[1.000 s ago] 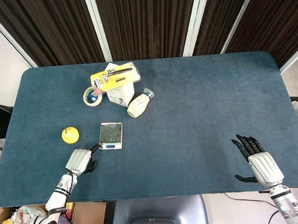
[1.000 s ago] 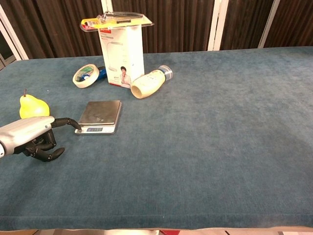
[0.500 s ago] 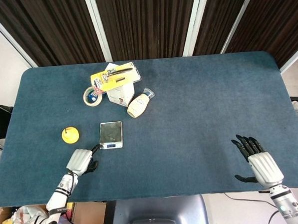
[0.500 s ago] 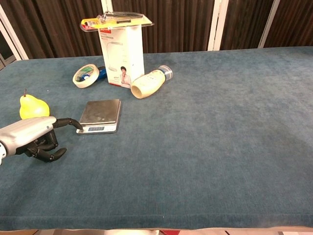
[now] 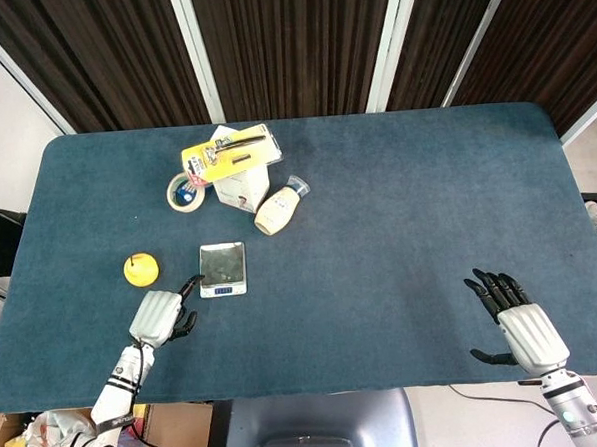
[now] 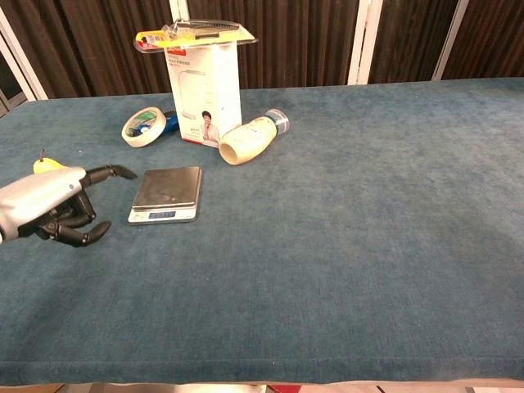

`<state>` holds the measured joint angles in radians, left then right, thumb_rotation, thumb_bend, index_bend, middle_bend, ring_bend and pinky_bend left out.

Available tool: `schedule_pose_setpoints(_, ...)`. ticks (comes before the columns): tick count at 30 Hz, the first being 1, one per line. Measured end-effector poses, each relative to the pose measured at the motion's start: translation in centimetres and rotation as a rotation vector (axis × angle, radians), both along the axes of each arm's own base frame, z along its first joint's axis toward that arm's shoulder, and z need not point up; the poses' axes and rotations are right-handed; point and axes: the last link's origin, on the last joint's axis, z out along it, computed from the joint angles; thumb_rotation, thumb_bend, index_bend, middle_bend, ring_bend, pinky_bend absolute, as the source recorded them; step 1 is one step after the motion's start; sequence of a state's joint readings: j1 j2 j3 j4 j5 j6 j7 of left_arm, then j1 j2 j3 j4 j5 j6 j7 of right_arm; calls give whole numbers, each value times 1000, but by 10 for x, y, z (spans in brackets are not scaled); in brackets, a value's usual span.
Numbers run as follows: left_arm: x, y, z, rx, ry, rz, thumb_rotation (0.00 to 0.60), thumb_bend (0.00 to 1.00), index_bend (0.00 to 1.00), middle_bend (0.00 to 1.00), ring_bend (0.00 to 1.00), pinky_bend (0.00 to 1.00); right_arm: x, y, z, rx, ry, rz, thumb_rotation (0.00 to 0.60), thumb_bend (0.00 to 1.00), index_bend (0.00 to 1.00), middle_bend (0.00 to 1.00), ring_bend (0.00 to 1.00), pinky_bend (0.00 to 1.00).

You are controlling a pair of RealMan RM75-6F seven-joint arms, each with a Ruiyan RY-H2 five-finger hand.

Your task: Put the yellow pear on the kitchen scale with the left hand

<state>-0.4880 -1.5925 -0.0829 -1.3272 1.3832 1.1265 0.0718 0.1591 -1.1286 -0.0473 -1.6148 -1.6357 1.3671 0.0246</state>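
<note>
The yellow pear (image 5: 140, 269) sits on the blue table left of the small silver kitchen scale (image 5: 223, 269). In the chest view only the pear's top (image 6: 45, 164) shows behind my left hand (image 6: 49, 205). My left hand (image 5: 161, 316) hovers just in front of the pear and left of the scale (image 6: 166, 192). It holds nothing, with one finger stretched out toward the scale's left edge and the others curled in. My right hand (image 5: 514, 317) hovers near the front right edge with fingers spread and nothing in it.
Behind the scale stand a white box (image 5: 239, 183) with a yellow package (image 5: 231, 153) on top, a tape roll (image 5: 184, 192) and a cream bottle (image 5: 280, 207) lying on its side. The table's front edge runs just in front of both hands.
My left hand has lifted off the scale's front corner and moved back-left toward the pear, now covering most of it in the chest view. The right hand stayed still.
</note>
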Motion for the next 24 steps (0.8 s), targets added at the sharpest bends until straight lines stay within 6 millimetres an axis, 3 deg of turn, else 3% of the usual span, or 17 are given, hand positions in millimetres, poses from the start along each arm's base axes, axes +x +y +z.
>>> schedule_pose_setpoints(4,8,1,19,65,-43,-22,600,456,106,983,1000,1000,1,1,2,-5,-4,5,600,161,0,0,0,0)
schedule_pose_setpoints(6,11,1,30,106,-60,-24,600,445,58,869,972,998,1,3,3,-7,-7,10,600,162,0,0,0,0)
schedule_pose_setpoints(7,11,1,35,125,-63,-23,600,436,25,724,866,949,2,3,3,-8,-8,12,600,161,0,0,0,0)
schedule_pose_setpoints(9,9,1,43,158,-56,-8,600,423,2,480,595,760,2,5,3,-6,-8,18,600,161,0,0,0,0)
schedule_pose_setpoints(10,8,2,46,167,-50,4,600,415,0,302,372,565,3,5,3,-5,-8,20,600,161,0,0,0,0)
schedule_pose_setpoints(11,6,3,49,181,-39,23,600,407,0,190,233,434,3,6,3,-3,-8,24,600,161,0,0,0,0)
schedule_pose_setpoints(13,3,6,55,213,-17,46,600,398,0,72,99,300,4,7,3,1,-10,29,600,161,0,0,0,0)
schedule_pose_setpoints(17,-9,19,64,280,48,114,600,391,0,0,0,144,5,10,4,4,-17,41,600,162,0,0,0,0)
schedule_pose_setpoints(24,-37,46,60,266,121,242,600,383,0,0,0,130,4,10,8,-2,-24,41,600,161,0,0,0,0)
